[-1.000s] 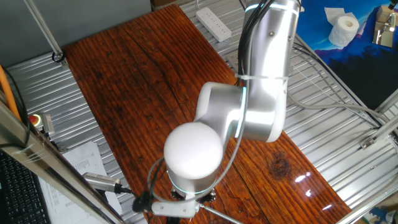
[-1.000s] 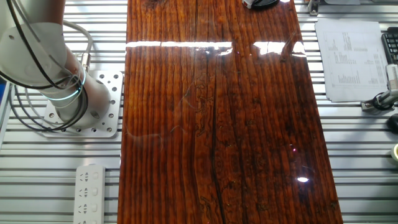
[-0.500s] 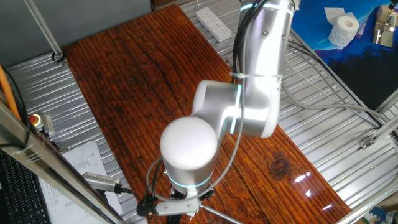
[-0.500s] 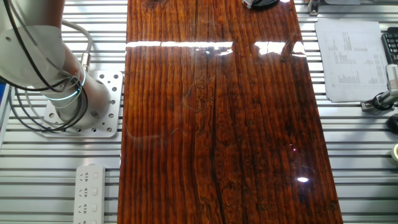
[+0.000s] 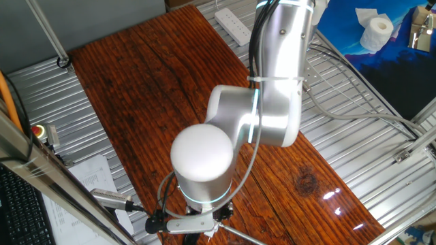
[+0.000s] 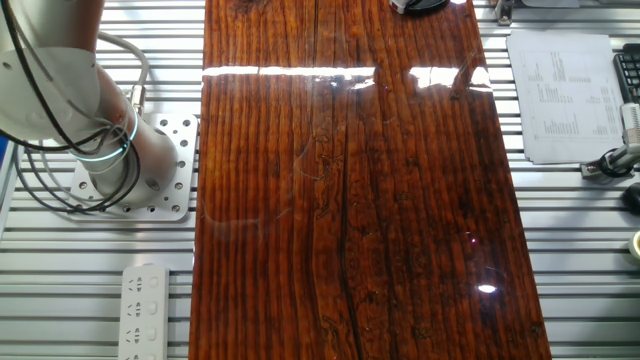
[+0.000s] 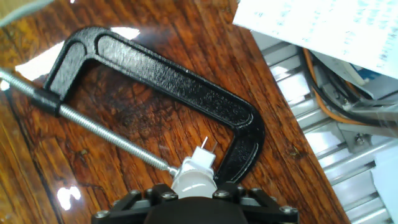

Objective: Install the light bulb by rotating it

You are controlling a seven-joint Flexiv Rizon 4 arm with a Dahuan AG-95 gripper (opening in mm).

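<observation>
In the hand view my gripper (image 7: 194, 199) sits at the bottom edge, its black jaws closed on either side of the small white frosted light bulb (image 7: 194, 180). The bulb's narrow pale base with two thin pins points away from me, toward the dark wooden tabletop (image 7: 124, 130). The bulb hangs just above the lower arm of a black C-clamp (image 7: 186, 87). In one fixed view the arm's big white joint cap (image 5: 201, 158) hides most of the gripper and the bulb. No bulb socket shows in any view.
The C-clamp's threaded screw (image 7: 93, 127) runs across the wood and ends beside the bulb. Printed paper (image 7: 323, 28) and cables lie past the table's edge over the metal frame. A power strip (image 6: 145, 310) and the arm's base (image 6: 110, 160) stand left of the tabletop.
In one fixed view the arm has swung slightly left and up in the picture. The other fixed view shows the arm's base link leaning a little further left.
</observation>
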